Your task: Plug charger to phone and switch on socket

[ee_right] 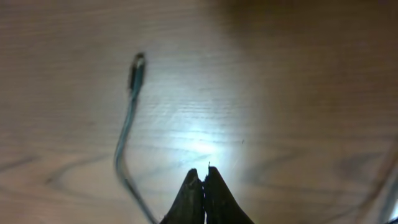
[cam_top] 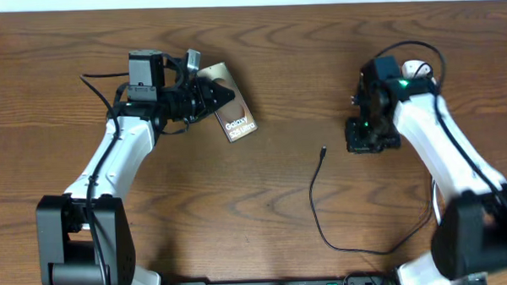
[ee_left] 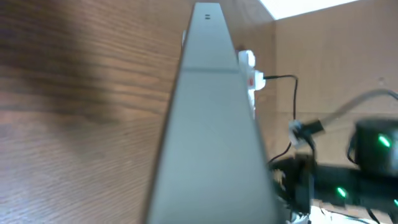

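Overhead view: on a wooden worktop, toward the far edge and left of centre, the left gripper (cam_top: pixel 218 95) clamps the phone (cam_top: pixel 238 122) near its middle. White lettering reads "Galaxy", and a smaller line looks like "S25 Ultra". The charger (cam_top: pixel 323 152) lies loose near the middle, its cable looping toward the near edge, with the right gripper (cam_top: pixel 372 137) just right of the tip. The socket (cam_top: pixel 416 69) peeks out toward the far right, mostly hidden by the right arm. Left wrist view: the phone (ee_left: pixel 211 137) is seen edge-on, and the socket (ee_left: pixel 249 68) shows red marks but no legible writing. Right wrist view: the right gripper (ee_right: pixel 202 186) has its fingers pressed together and empty, clear of the charger (ee_right: pixel 137 65). Likely risks: the closed fingers nudge the light tip away, or the held phone twists during plugging.
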`<state>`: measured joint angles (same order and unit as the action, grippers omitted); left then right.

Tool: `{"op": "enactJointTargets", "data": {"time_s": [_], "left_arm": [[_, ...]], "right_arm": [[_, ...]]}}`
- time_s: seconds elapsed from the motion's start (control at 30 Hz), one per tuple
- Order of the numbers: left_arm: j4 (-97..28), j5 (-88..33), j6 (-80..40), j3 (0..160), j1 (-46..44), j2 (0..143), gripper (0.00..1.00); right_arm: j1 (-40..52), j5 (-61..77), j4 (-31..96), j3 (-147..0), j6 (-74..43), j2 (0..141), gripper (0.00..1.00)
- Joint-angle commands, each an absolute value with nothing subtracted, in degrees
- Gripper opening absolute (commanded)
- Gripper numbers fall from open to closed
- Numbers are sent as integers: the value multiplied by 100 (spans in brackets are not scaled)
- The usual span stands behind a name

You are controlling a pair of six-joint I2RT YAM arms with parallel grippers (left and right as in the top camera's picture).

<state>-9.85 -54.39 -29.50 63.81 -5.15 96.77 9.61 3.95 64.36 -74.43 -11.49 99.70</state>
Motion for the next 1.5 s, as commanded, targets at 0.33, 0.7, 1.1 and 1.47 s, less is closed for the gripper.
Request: {"op": "enactJointTargets", "data": {"time_s": [0.33,0.7,1.1,1.47], "left_arm": [[-1450,-5168,-2248,6434,-598,9572,7],[-1756,-5157,-2075,6434,-598,9572,7],[-1776,-5157,-2073,6434,-598,9572,7],[-1776,-5186,-2080,6434,-596,9572,7]], "right_arm": [[1590,819,5848,-7526,-2102,10794,49],[2110,355,5183,-6997,-3140,10794,31],[2110,534,4558,-6453,-3430,10794,21],[2056,714,4088,-6202,-3385,10790,1]]}}
